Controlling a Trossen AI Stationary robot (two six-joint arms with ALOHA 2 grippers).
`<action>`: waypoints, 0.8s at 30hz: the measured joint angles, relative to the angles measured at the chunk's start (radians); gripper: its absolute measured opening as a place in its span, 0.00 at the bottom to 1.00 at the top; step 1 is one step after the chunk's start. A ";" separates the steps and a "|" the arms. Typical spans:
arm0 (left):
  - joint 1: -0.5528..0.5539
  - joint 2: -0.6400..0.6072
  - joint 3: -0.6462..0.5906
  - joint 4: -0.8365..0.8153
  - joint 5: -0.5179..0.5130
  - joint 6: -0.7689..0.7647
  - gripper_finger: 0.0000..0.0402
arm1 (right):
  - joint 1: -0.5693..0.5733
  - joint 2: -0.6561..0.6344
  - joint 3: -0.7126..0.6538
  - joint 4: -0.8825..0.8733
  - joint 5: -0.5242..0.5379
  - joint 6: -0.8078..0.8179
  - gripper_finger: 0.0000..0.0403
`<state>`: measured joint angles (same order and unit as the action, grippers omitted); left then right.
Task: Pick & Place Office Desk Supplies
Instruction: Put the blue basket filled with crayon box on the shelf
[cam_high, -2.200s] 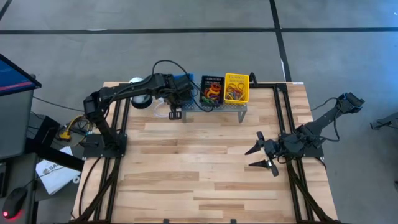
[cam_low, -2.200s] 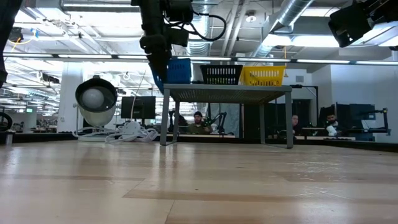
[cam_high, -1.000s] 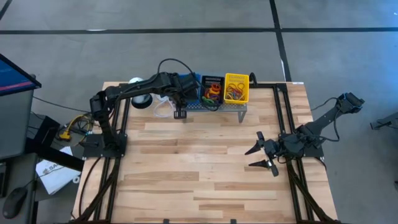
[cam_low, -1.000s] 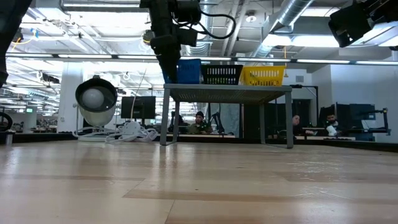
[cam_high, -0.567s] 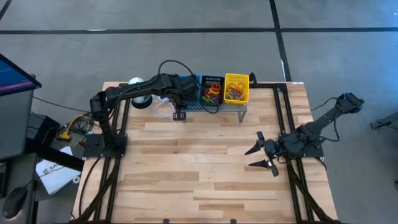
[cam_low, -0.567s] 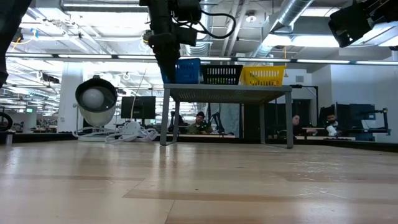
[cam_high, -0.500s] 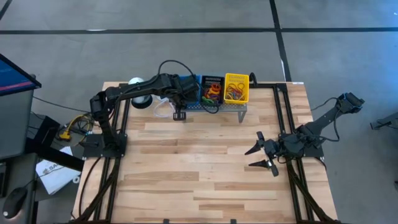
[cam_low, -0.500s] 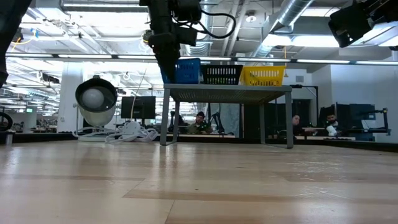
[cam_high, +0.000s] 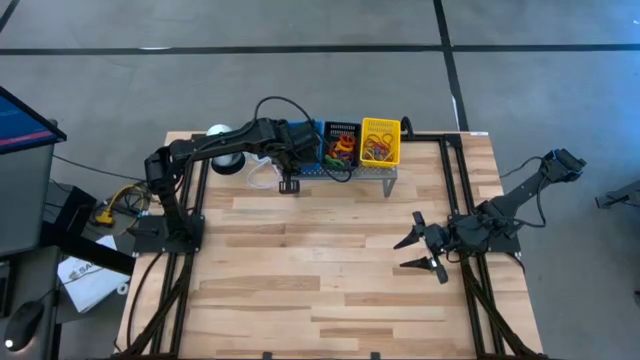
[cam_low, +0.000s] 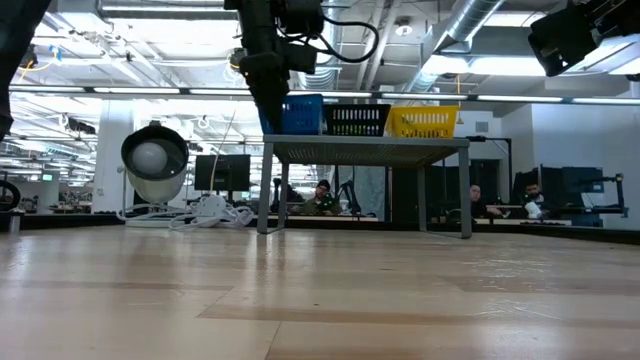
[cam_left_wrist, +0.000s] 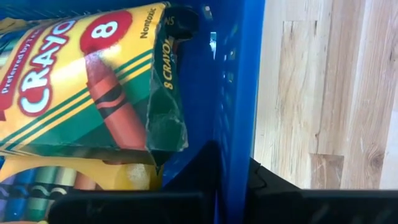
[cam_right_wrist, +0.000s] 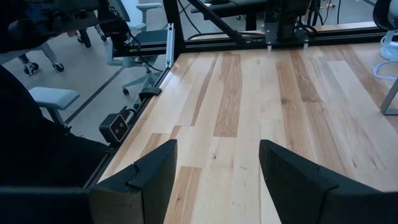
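Note:
On the grey perforated stand (cam_high: 345, 172) at the table's far side stand a blue bin (cam_low: 303, 114), a black bin (cam_high: 341, 140) and a yellow bin (cam_high: 380, 140). Coloured rubber bands (cam_high: 340, 152) lie in the black and yellow bins. Two yellow crayon boxes (cam_left_wrist: 87, 81) lie inside the blue bin (cam_left_wrist: 239, 74). My left gripper (cam_left_wrist: 230, 180) is shut on the blue bin from above (cam_high: 296, 150). My right gripper (cam_high: 425, 250) hangs open over the table's right part, nothing between its fingers (cam_right_wrist: 214, 180). My left gripper holds the blue bin by its side wall (cam_left_wrist: 239, 130), one finger (cam_left_wrist: 186, 180) inside the bin beside the crayon boxes and one finger (cam_left_wrist: 270, 186) outside. The fingers come from above, pointing steeply down. In the low view the bin stands upright on the stand's top.
A white cylinder with a white cable (cam_high: 225, 150) lies at the table's far left corner, beside the stand. The wooden tabletop (cam_high: 320, 270) stretches bare toward the near edge. People and desks show in the room beyond the table.
About two seconds ago my left gripper moved toward the table's right with the blue bin, bringing it along the stand's top up against the black bin. In the last second both arms and the bins have kept still.

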<state>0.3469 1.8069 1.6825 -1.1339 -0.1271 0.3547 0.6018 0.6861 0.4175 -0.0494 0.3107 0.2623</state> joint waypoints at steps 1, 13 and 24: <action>-0.002 0.000 0.000 0.000 0.003 0.002 0.02 | 0.000 0.000 0.000 0.000 -0.001 0.000 0.55; -0.012 -0.001 0.000 0.032 0.004 0.004 0.20 | 0.000 0.000 0.000 0.000 -0.026 0.000 0.55; -0.009 -0.010 0.000 0.023 0.003 -0.004 0.30 | 0.000 0.000 0.000 0.000 -0.026 0.001 0.55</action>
<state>0.3382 1.7973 1.6829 -1.1107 -0.1240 0.3511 0.6017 0.6861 0.4175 -0.0489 0.2847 0.2630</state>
